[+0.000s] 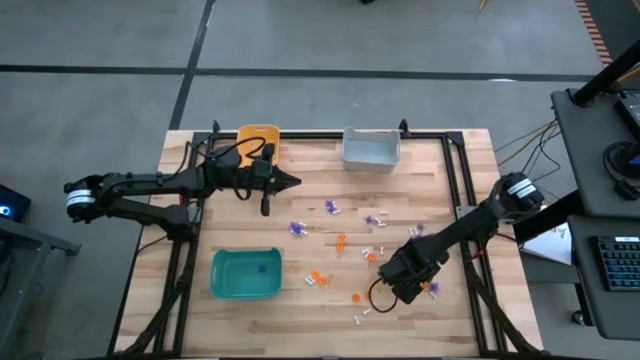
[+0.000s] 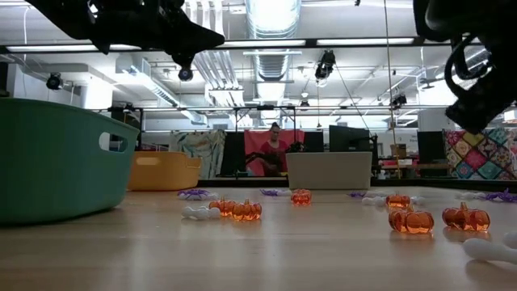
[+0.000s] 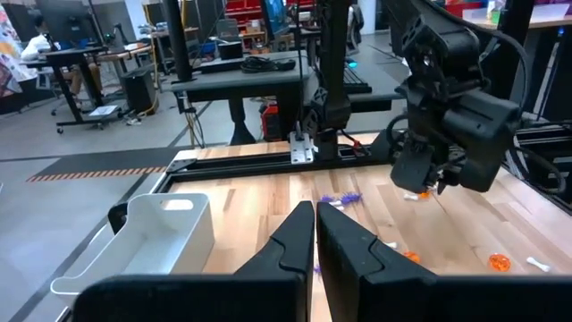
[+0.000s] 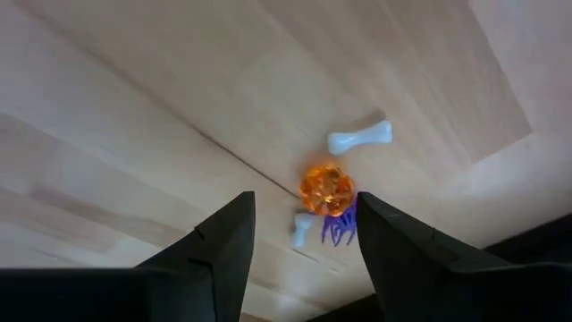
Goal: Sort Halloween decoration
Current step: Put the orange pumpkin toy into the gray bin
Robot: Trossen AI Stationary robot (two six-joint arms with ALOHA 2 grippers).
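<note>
From above, the right claw (image 1: pixel 408 283) is hovering over the near right part of the table (image 1: pixel 440 200), with small trinkets (image 1: pixel 340 240) lying scattered just beside it and out toward the middle. The left claw (image 1: pixel 290 181) is hanging pinched together near the yellow bin (image 1: pixel 258 135).

At table height, orange pumpkins (image 2: pixel 410 220) are sitting on the wood below the raised right claw.

Past the right claw's spread fingers (image 4: pixel 223 237), an orange pumpkin (image 4: pixel 326 188) is lying between the tips, touching a white bone (image 4: pixel 359 137) and a purple spider (image 4: pixel 341 228). Nothing is being held.
</note>
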